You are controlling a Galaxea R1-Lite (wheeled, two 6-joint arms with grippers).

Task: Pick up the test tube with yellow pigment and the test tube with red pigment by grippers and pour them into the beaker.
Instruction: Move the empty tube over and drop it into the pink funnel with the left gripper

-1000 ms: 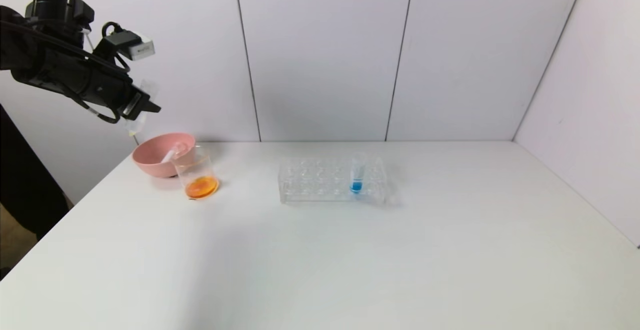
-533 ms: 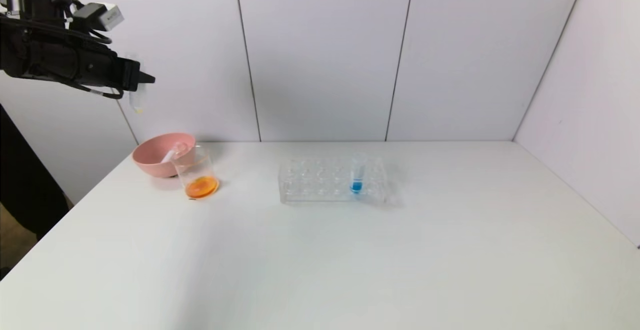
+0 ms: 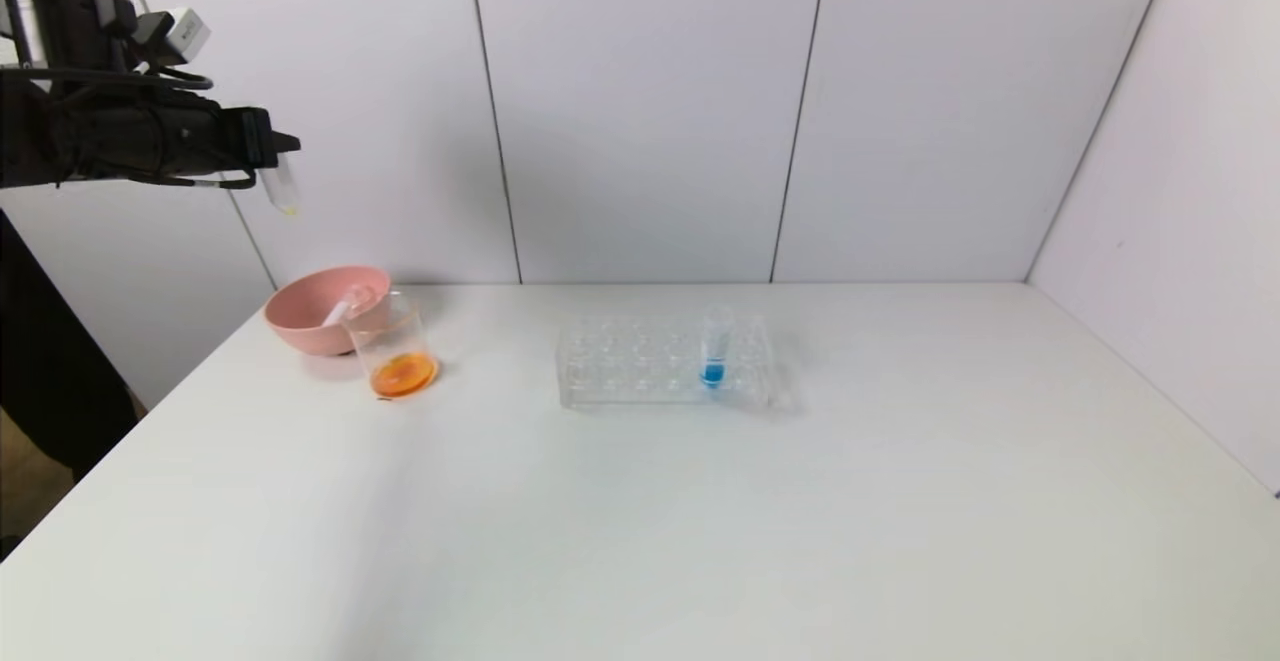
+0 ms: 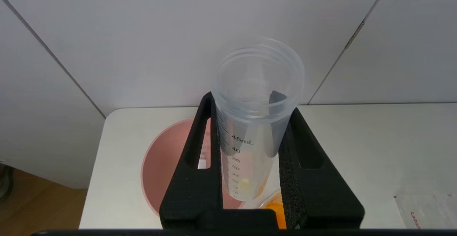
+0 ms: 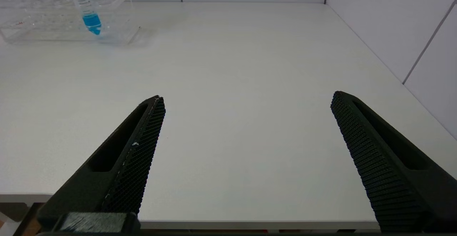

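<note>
Above the pink bowl [image 3: 318, 307], left pincer [image 4: 250, 121] clamps yellow-tipped tube [image 4: 250, 146] (right pincer [image 5: 246, 102] agape).

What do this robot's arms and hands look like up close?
The left arm is matte black and chunky, with thin black cables looped along it and a small white-grey camera box on top. The left hand has two flat black fingers with cut-out slots and rough, foam-like inner pads. The right hand has two long, pointed black fingers, also slotted, with fine cross-hatched grip texture.
</note>
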